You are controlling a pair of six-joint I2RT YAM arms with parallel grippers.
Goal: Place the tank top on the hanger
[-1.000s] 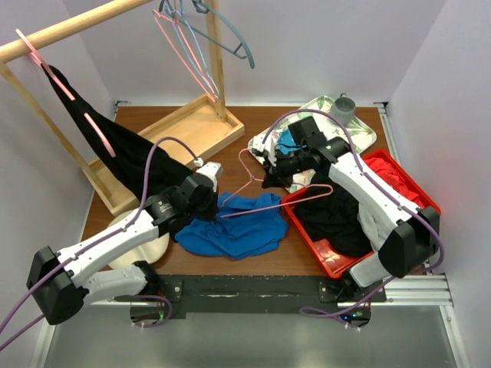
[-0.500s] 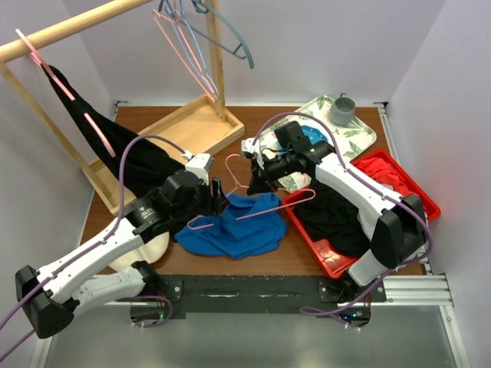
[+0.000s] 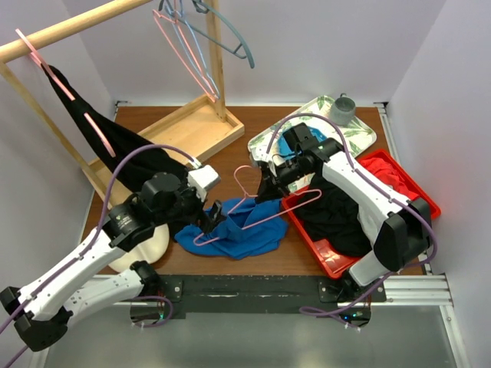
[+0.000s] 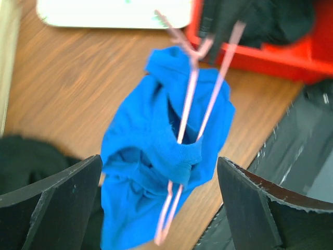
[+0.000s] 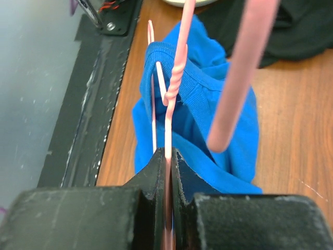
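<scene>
With my right gripper (image 5: pixel 167 153) pinching the hanger (image 5: pixel 176 83) and my left gripper (image 4: pixel 158 159) wide open, the unsupported tank top (image 4: pixel 138 151) may slip off.

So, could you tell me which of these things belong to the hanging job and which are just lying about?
For the job:
- tank top
- pink hanger

Lying about:
- red bin of clothes
- leaf-patterned tray
- grey cup
- wooden rack
- black garment hanging from the rack's rail
</scene>
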